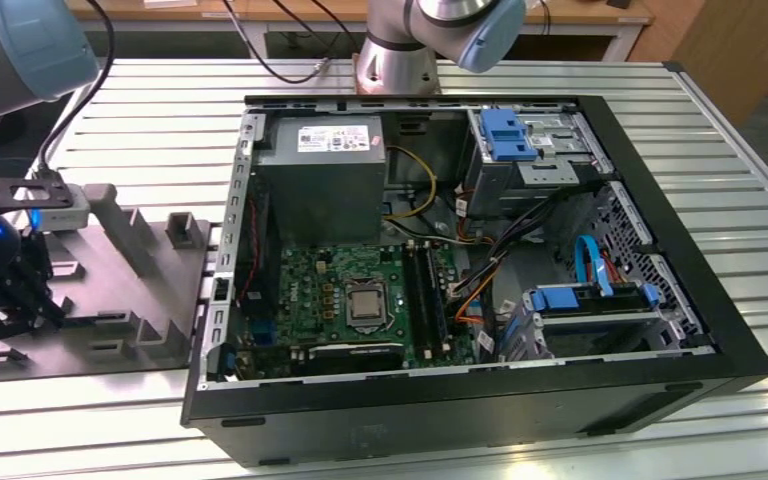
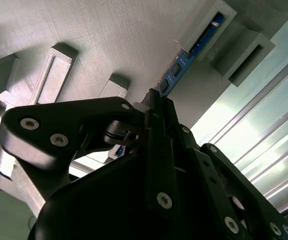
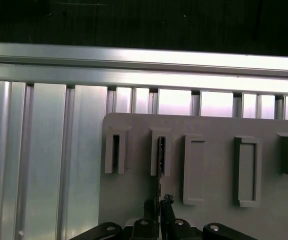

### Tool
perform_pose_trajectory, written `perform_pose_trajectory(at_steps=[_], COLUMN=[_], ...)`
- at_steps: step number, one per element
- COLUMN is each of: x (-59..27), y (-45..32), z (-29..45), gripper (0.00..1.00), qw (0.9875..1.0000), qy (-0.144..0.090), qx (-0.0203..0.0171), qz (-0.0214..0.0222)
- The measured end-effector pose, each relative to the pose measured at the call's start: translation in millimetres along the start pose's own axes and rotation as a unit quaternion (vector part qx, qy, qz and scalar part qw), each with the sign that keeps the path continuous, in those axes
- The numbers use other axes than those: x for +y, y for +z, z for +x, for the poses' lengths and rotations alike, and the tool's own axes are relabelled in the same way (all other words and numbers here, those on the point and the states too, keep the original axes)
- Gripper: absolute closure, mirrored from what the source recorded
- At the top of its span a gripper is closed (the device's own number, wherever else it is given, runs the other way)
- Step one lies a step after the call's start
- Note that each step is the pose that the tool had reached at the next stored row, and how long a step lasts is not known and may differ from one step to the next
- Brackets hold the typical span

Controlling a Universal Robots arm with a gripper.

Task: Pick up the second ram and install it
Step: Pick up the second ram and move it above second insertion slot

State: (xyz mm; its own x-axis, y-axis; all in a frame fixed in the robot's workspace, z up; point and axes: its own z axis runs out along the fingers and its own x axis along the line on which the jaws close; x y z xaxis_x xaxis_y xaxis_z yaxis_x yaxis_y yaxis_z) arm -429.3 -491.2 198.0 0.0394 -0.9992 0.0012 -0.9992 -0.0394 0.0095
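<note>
While the open computer case is sitting on the slatted desk toward the exterior view's right, the claw is hanging over the grey holder tray at the exterior view's left, well apart from the case. In the second wrist view its fingers are lying narrow, pinching the flat faces of the second ram, a thin blue strip standing on edge. The stick's far end is sitting inside a slotted block of the tray, so it is not looking lifted clear yet. In the first wrist view the stick is showing edge-on, as a thin line running from that block to the fingertips.

I cannot tell whether the grip is falling at the stick's middle. If it is sitting off centre, the stick is likely to tilt while leaving the block, binding against the slot walls, dragging the tray along or sliding between the pads. A skewed stick would be meeting the black memory slots on the motherboard crooked, and pressing it down that way is risking a jam or a bent board. Loose cables are lying just beside those slots and could be snagging the claw.
</note>
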Motion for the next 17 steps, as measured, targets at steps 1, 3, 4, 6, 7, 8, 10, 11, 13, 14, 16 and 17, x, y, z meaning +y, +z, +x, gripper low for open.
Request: perform_pose_trajectory(at_steps=[1, 3, 4, 6, 7, 8, 10, 11, 13, 14, 16, 17], x=[0.0, 0.0, 0.0, 0.0, 0.0, -0.1, -0.6, -1.0, -1.7, -1.7, -1.8, -1.8], y=[0.0, -0.2, -1.1, -2.0, -2.0, -2.0, -2.0, -2.0, -1.9, -1.8, -1.2, -1.0], z=[0.0, 0.0, 0.0, 0.0, 0.0, 0.0, 0.0, 0.0, 0.1, 0.1, 0.1, 0.1], gripper=[0.81, 0.81, 0.81, 0.81, 0.81, 0.81, 0.81, 0.81, 0.81, 0.81, 0.81, 0.81], qw=[1.0, 1.0, 1.0, 1.0, 1.0, 1.0, 1.0, 1.0, 1.0, 1.0, 1.0, 1.0], qy=[0.0, 0.0, 0.0, 0.0, 0.0, 0.0, 0.0, 0.0, 0.0, 0.0, 0.0, 0.0], qx=[0.0, -0.0001, -0.0001, -0.0002, -0.0002, -0.0002, -0.0001, -0.0001, -0.0001, -0.0001, -0.0001, -0.0001], qz=[0.0, 0.0, 0.0, 0.0001, 0.0002, 0.0001, 0.0, 0.0, 0.0, -0.0001, 0.0, 0.0])
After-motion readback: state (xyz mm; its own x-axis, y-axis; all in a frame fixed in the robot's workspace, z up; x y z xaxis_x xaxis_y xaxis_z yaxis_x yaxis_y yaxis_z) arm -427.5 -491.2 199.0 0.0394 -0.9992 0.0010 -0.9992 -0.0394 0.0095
